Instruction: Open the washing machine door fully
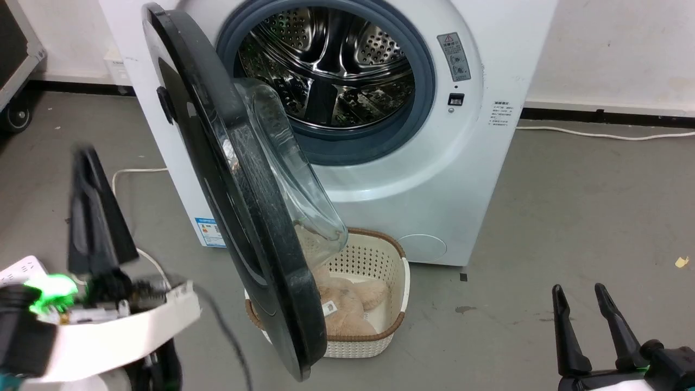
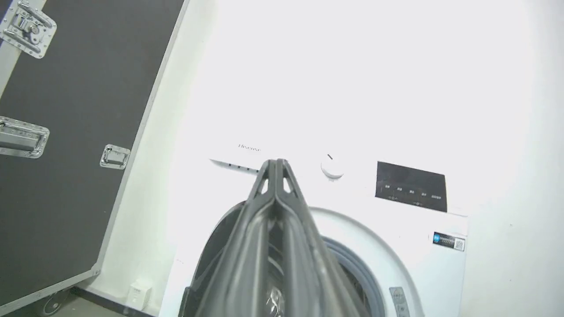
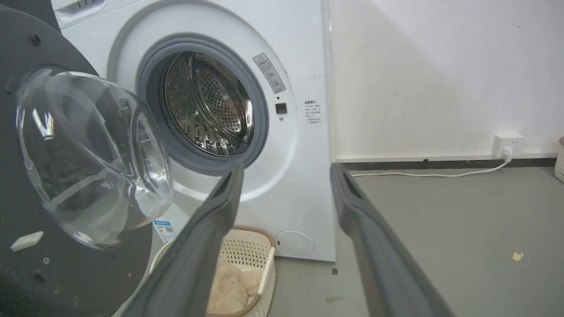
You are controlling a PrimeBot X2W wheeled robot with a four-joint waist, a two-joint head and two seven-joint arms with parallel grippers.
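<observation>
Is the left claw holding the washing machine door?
No: in the head view the left claw is shut and stands apart from the washing machine door, gripping nothing.

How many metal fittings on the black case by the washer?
3 silver metal fittings on the black, silver-edged case: one top left in the left wrist view, one at its left edge, a smaller one beside that. More may be hidden.
</observation>
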